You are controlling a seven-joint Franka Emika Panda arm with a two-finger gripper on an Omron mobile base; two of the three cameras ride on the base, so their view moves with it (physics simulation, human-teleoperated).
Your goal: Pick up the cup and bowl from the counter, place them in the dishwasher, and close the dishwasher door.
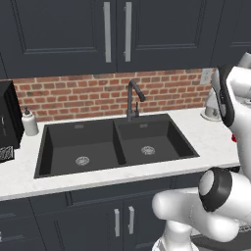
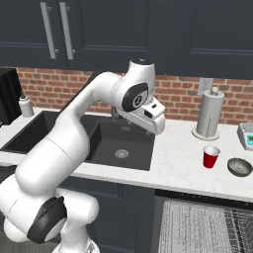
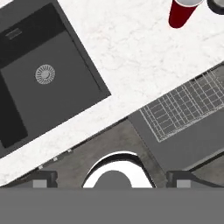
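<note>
The small red cup (image 2: 211, 157) stands upright on the white counter (image 2: 178, 163), right of the sink. The grey bowl (image 2: 239, 167) sits just right of it. My gripper (image 3: 113, 179) is open, its two dark fingertips (image 3: 43, 178) wide apart with nothing between them. It hangs above the counter's front edge near the sink's right corner, well left of the cup (image 3: 181, 13) and the bowl (image 3: 217, 5). Below the counter the dishwasher (image 2: 197, 227) stands open with its pale wire rack (image 3: 188, 105) pulled out over the dark dishwasher door (image 3: 175, 151).
A black double sink (image 1: 117, 144) with a dark faucet (image 1: 132, 100) fills the counter's middle. A paper-towel roll (image 2: 208, 114) stands behind the cup. A white soap bottle (image 1: 29, 121) and a black appliance (image 1: 7, 117) are at the far left. Dark cabinets hang overhead.
</note>
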